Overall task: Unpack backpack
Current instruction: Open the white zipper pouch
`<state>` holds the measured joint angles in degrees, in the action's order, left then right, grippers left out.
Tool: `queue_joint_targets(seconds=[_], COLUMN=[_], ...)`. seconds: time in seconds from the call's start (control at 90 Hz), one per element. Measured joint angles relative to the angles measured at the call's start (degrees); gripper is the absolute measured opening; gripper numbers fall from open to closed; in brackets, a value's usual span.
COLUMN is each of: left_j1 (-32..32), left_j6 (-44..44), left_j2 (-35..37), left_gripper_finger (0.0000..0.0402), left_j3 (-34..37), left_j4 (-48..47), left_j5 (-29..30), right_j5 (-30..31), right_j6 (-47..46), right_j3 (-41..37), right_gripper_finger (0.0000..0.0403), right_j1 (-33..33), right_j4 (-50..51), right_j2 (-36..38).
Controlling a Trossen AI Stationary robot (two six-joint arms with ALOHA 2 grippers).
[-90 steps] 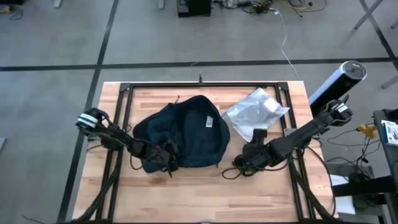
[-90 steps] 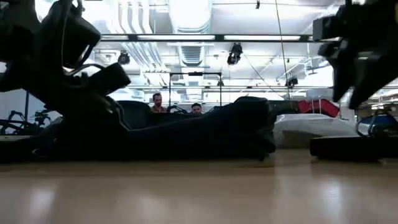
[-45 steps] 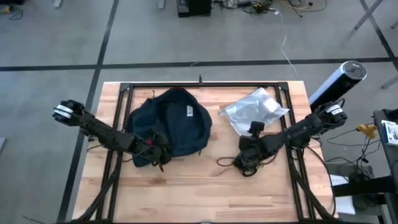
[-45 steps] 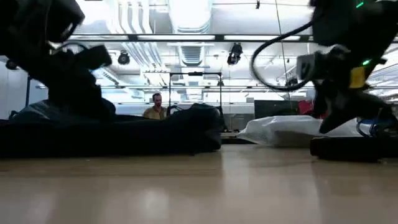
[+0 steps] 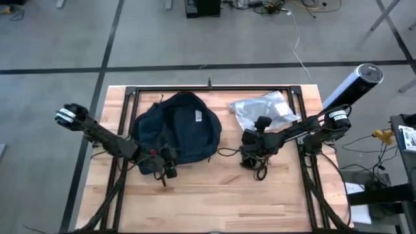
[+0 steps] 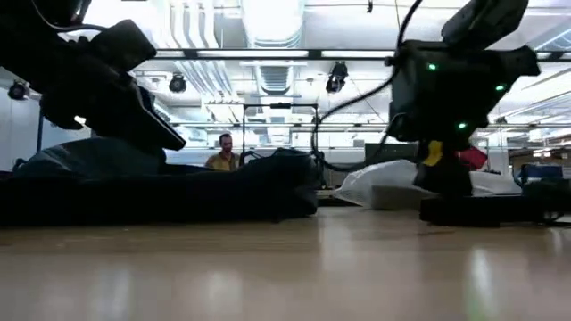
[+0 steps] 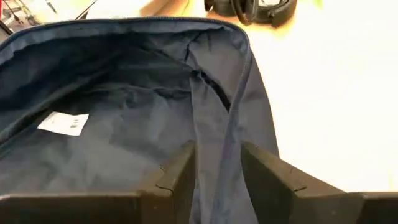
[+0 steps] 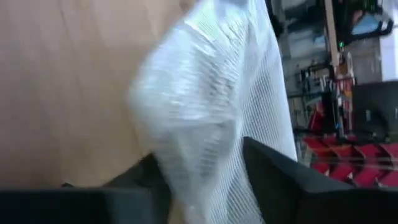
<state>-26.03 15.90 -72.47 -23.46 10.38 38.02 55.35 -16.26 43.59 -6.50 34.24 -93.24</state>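
- One backpack (image 5: 185,127) on the table (image 5: 214,201), lying flat on the left half toward the far edge, white label (image 5: 199,116) facing up. That was the only bag I could count.
- One silvery plastic pouch (image 5: 266,110) on the right half near the far edge, a small gap away from the backpack.
- One pair of black headphones (image 5: 255,159) with a cable, on the wood between the bag and the pouch, just under my right arm.
- Two arms in play. My left gripper (image 5: 162,164) sat at the near edge of the backpack, and through the left wrist cam its fingers (image 7: 177,174) were pinching a fold of the navy fabric, with the bag's opening and an inner tag (image 7: 63,123) visible past them.
- My right gripper (image 5: 250,148) was low over the table beside the pouch's near corner. In the right wrist cam the pouch filled the gap between the fingers (image 8: 273,180), but I honestly couldn't tell if they were clamped on it or just spread around it.
- One person (image 6: 223,152) visible far back in the room from the low cam.
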Motion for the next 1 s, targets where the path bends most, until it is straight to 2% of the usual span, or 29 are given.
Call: queue_joint_targets(seconds=[0.089, 0.144, 0.389, 0.567, 0.733, 0.811, 0.933, 1.0], left_j1=[-1.0, -1.3, -0.9, 2.3, 6.7, 7.9, 8.5, 8.5], left_j6=[0.8, 0.7, -3.3, -8.7, -11.1, -12.3, -14.8, -16.7], left_j2=[0.0, 0.0, 0.1, 0.2, 0.5, 0.5, 0.5, 0.5], left_gripper_finger=[0.0118, 0.0118, 0.0118, 0.0118, 0.0121, 0.0129, 0.0143, 0.015], left_j3=[0.0, 0.0, 0.0, 0.0, 0.0, 0.0, 0.0, 0.0], left_j4=[0.1, 0.7, 2.1, 4.4, 4.6, 4.6, 5.2, 6.0], left_j5=[0.0, 0.0, 0.2, 0.3, 0.4, 0.5, -0.7, -2.6], right_j5=[0.2, 0.3, 8.1, 15.9, 16.4, 12.8, -2.4, -7.3], right_j6=[4.4, 7.2, 16.9, 27.1, 35.0, 36.0, 31.3, 29.7], right_j3=[0.6, 1.9, 11.1, 19.0, 26.7, 29.0, 29.1, 27.6], right_gripper_finger=[0.0041, 0.0015, 0.0003, 0.0001, 0.0, 0.0, 0.0, 0.0], right_j1=[0.0, 0.0, -2.9, -5.8, -7.6, -7.9, -6.9, -5.1], right_j4=[-3.9, -4.6, -4.6, -4.7, -7.1, -7.6, -7.1, -6.9], right_j2=[1.3, 2.6, 11.8, 18.9, 23.5, 25.0, 26.6, 26.5])
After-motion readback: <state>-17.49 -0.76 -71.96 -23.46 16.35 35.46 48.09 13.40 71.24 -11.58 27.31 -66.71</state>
